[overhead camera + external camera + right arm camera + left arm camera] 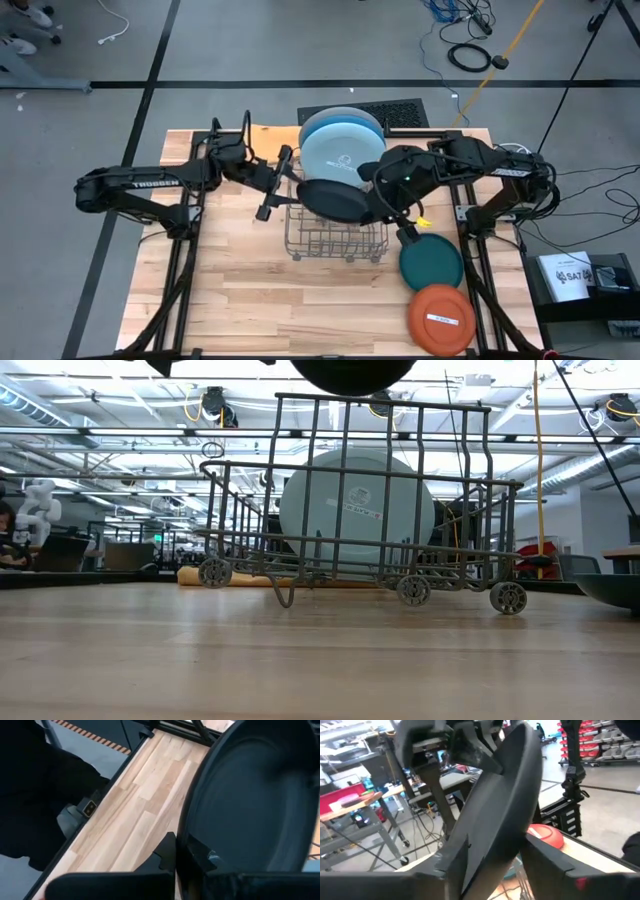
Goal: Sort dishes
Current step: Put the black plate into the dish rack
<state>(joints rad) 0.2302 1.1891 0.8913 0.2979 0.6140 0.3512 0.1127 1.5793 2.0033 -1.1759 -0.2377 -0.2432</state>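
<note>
From above, we see the right gripper [378, 205] clamped on a black plate [333, 199] at frame centre, held over the wire rack [335, 240]. The grey plate [340, 152] already stands in the rack. The teal plate [431, 263] and orange plate [441, 318] wait lower right on the wooden table [240, 300]. The left gripper [272, 190] hovers beside the rack; we cannot tell its jaws.

At table level, the black plate [352, 372] hangs at top centre, a workshop behind.

Right wrist: fingers [167, 852] pinch the plate's rim.

Plate [333, 200] held above rack [335, 240], two plates [431, 264] right.
</note>
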